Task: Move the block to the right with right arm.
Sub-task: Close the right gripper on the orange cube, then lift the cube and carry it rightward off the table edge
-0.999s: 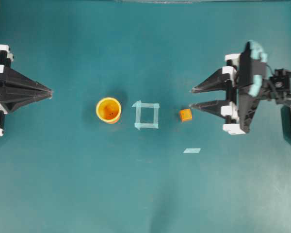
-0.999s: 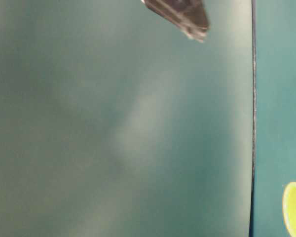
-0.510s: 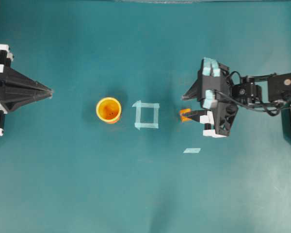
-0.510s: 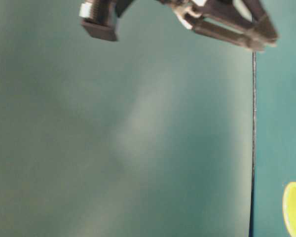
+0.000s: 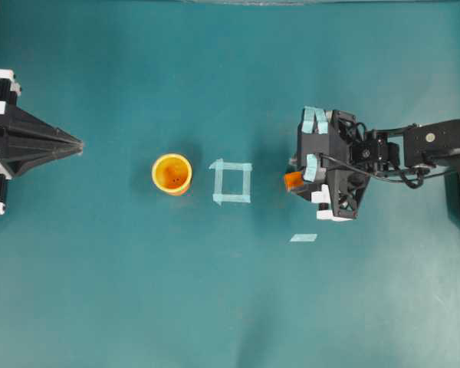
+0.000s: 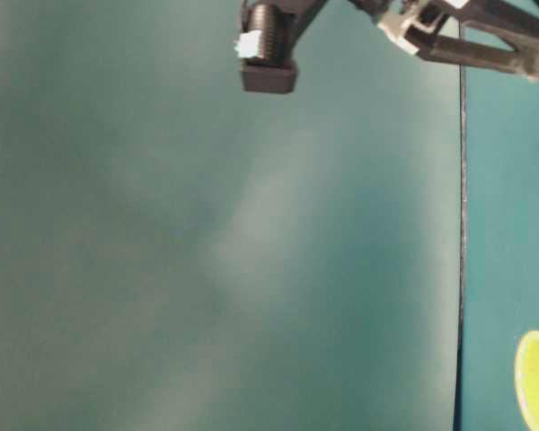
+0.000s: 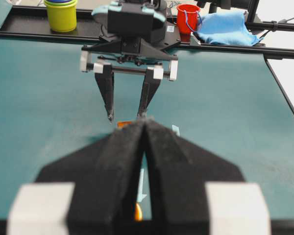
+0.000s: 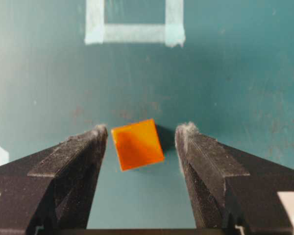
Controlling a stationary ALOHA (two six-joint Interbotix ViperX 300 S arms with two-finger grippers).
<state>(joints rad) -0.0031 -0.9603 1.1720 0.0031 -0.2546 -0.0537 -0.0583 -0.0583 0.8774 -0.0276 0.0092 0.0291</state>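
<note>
a teal table (image 5: 138, 307) fills the overhead view, with the two black arms facing each other across it. the right arm (image 5: 414, 146) reaches in from the right edge, its gripper (image 8: 139, 134) pointed down at the surface so that its wide-spread fingers (image 8: 73, 156) straddle the block (image 8: 137, 144). the small orange cube lies on the table between the pads, turned slightly askew, with a narrow gap on either side and no pad pressing it, a stance that suits closing on it. the left gripper (image 5: 73, 144) rests at the far left edge, well apart from the work, its fingers drawn together to a point with nothing between them. left of the block, a square outline of pale tape (image 5: 231, 182) marks the middle of the table, and beyond it stands the round yellow-orange cup (image 5: 172, 174), upright and open. a short strip of tape (image 5: 303, 238) lies just below the block in the overhead view.
</note>
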